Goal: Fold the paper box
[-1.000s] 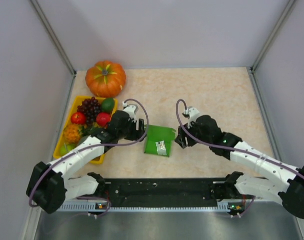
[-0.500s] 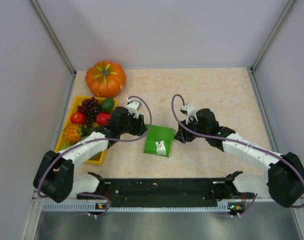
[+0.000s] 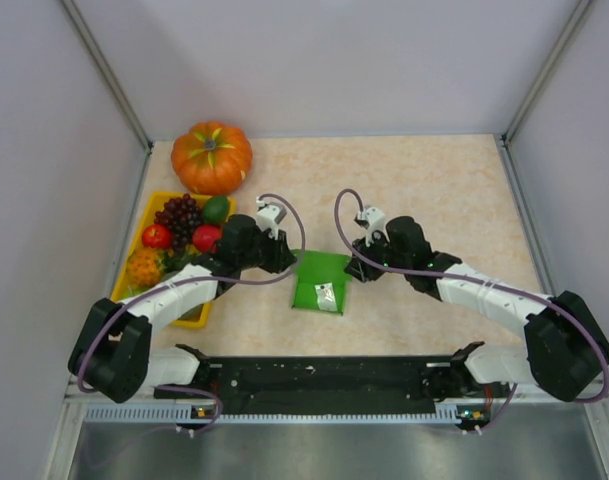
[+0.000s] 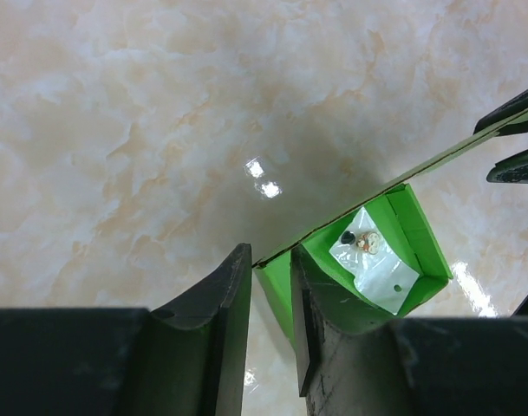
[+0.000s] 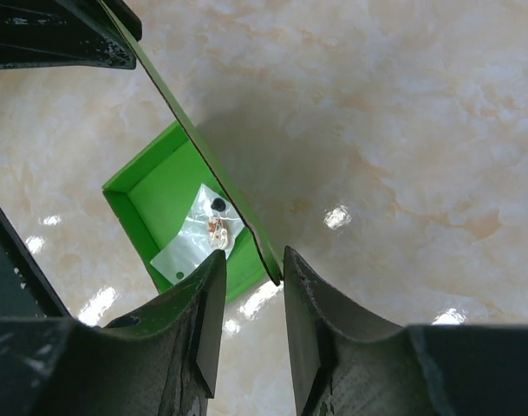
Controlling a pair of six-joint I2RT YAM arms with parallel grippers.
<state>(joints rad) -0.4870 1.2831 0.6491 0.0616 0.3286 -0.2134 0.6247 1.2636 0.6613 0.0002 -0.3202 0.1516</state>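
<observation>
— The marbled beige table (image 3: 434,190) bears the paper box (image 3: 321,281) at its centre, between our two arms.

— We see bright green card, already shaped into a shallow open tray. A small clear bag (image 4: 372,260) lies inside it. One long flap rises along its 12 o'clock edge.

— That flap runs from one gripper to the other. The left gripper (image 3: 284,258) sits at the box's 10 o'clock and the right gripper (image 3: 356,262) at its 2 o'clock.

— Each pair of fingers stands narrowly apart with a flap end in the gap. We cannot tell whether either truly pinches it.
</observation>
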